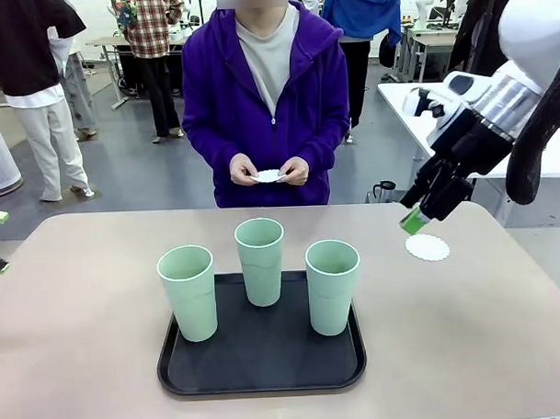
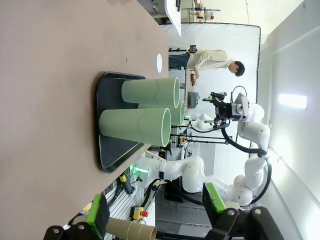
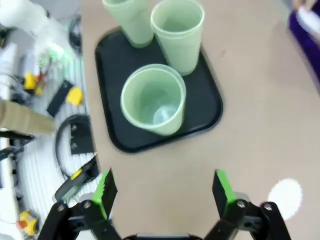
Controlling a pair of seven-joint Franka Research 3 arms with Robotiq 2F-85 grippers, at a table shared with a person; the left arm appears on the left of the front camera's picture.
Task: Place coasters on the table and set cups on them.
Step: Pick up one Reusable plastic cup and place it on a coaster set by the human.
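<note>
Three mint-green cups stand upright on a black tray on the beige table. One white scalloped coaster lies on the table right of the tray. My right gripper hovers just above and left of it, open and empty; its wrist view looks down on the cups and the coaster. The person at the far side holds another coaster in both hands. My left gripper is open and empty at the table's left end, facing the cups.
The tray takes up the front middle of the table. Bare tabletop lies left of the tray and behind it. The person's hands stay beyond the far edge. Cables and gear lie off the table's near side.
</note>
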